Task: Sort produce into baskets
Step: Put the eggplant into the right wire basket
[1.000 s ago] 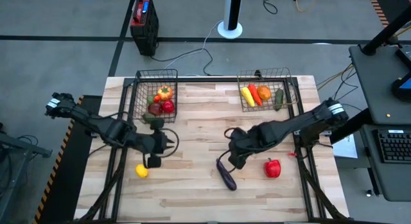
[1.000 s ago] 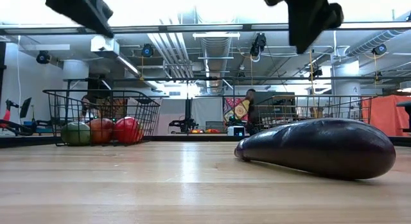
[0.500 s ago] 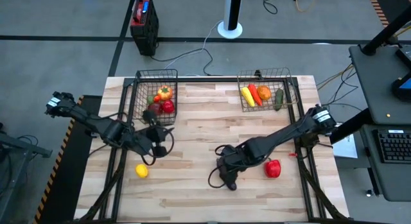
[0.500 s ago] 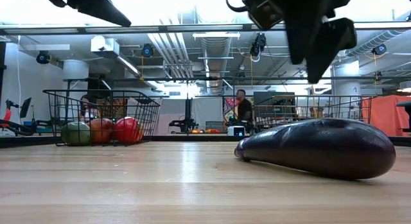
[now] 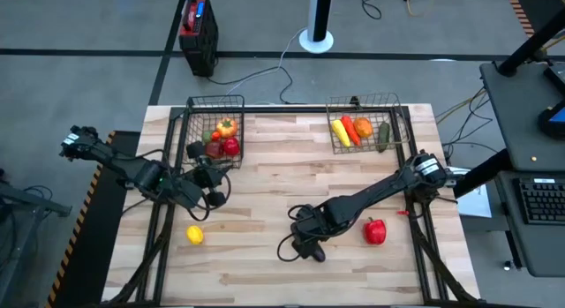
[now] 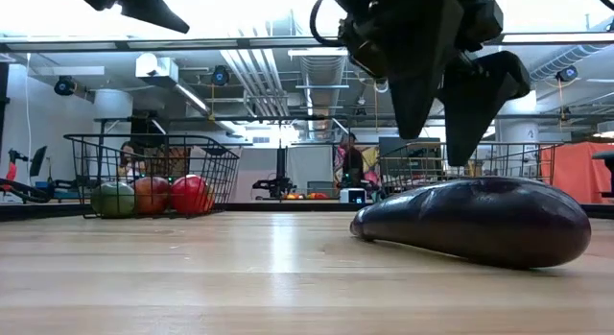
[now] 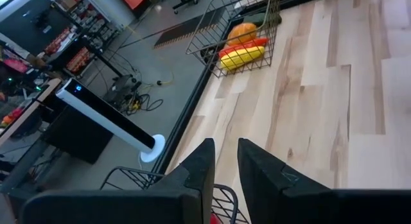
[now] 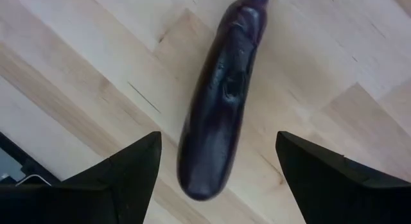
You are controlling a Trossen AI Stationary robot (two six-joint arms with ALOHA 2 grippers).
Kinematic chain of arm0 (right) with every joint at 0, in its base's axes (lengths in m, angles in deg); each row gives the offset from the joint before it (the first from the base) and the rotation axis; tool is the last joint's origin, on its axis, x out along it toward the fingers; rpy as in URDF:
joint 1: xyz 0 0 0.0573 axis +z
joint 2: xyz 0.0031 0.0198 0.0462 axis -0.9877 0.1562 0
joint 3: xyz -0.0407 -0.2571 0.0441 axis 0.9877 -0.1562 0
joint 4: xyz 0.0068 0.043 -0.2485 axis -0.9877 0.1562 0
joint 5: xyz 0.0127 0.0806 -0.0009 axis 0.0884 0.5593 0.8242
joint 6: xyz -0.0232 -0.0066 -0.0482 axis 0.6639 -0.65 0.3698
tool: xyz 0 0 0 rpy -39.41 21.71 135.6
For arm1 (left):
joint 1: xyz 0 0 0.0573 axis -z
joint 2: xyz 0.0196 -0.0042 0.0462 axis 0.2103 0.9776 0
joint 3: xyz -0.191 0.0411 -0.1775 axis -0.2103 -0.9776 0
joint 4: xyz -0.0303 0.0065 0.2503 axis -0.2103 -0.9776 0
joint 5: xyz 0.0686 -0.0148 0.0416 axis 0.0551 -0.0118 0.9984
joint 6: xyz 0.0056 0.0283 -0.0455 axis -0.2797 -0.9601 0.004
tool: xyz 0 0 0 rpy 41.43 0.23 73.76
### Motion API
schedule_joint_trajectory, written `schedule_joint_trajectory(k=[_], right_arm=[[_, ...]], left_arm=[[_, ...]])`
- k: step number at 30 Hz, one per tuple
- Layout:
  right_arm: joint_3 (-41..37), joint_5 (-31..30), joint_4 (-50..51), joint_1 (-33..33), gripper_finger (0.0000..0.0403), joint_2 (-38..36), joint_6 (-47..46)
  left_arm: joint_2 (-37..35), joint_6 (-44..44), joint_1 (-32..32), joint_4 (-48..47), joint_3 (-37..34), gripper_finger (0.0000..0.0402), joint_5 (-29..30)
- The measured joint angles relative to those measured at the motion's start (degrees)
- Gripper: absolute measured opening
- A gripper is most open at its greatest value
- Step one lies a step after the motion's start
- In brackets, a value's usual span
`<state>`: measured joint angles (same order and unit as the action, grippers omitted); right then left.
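A purple eggplant [image 8: 221,108] lies on its side on the wooden table [image 5: 265,255], near the front edge. My right gripper [image 6: 446,105] hangs open just above it, pointing down, one finger on either side and clear of it. In the high view the gripper [image 5: 309,244] covers most of the eggplant. My left gripper [image 5: 209,180] is shut and empty, near the left basket [image 5: 216,131], which holds apples and other produce. The right basket [image 5: 366,127] holds corn, a carrot, an orange and a cucumber. A lemon [image 5: 195,235] and a red pepper [image 5: 375,230] lie loose on the table.
A black-and-red box [image 5: 199,21] and a white pole base [image 5: 316,36] stand on the floor beyond the table's far edge. Bare wood lies between the two baskets and across the table's middle. A desk with a keyboard [image 5: 538,202] stands to the right.
My right gripper has come down and toward the table's near left until it hangs over the eggplant, and its fingers have opened. My left gripper has swung away from the lemon toward the left basket, tipping up while staying shut. The eggplant has kept still.
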<state>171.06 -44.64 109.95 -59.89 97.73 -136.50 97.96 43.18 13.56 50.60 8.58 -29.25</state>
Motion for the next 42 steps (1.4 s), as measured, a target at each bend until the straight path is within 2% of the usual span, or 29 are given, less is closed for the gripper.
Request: schedule_joint_trajectory(k=[18,23,33,37,42], right_arm=[[0.9,0.0,-0.1,0.0,0.0292,8.1,1.9],[0.9,-0.9,-0.2,0.0,0.0264,8.0,2.3],[0.9,-1.1,-0.4,-0.1,0.0157,7.8,6.7],[0.9,-0.1,-0.3,-0.4,0.0153,6.4,8.1],[1.7,-1.2,-0.1,-1.6,0.0167,3.4,11.1]], left_arm=[[1.6,0.5,0.0,0.0,-1.0,0.0052,-0.2],[2.5,1.7,0.0,0.0,-1.0,0.0052,-0.2],[4.2,4.4,0.0,0.0,-1.0,0.0052,-0.2],[4.3,6.5,0.1,0.0,-1.0,0.0052,-0.9],[4.3,9.6,0.6,0.3,-1.0,0.0052,-5.9]])
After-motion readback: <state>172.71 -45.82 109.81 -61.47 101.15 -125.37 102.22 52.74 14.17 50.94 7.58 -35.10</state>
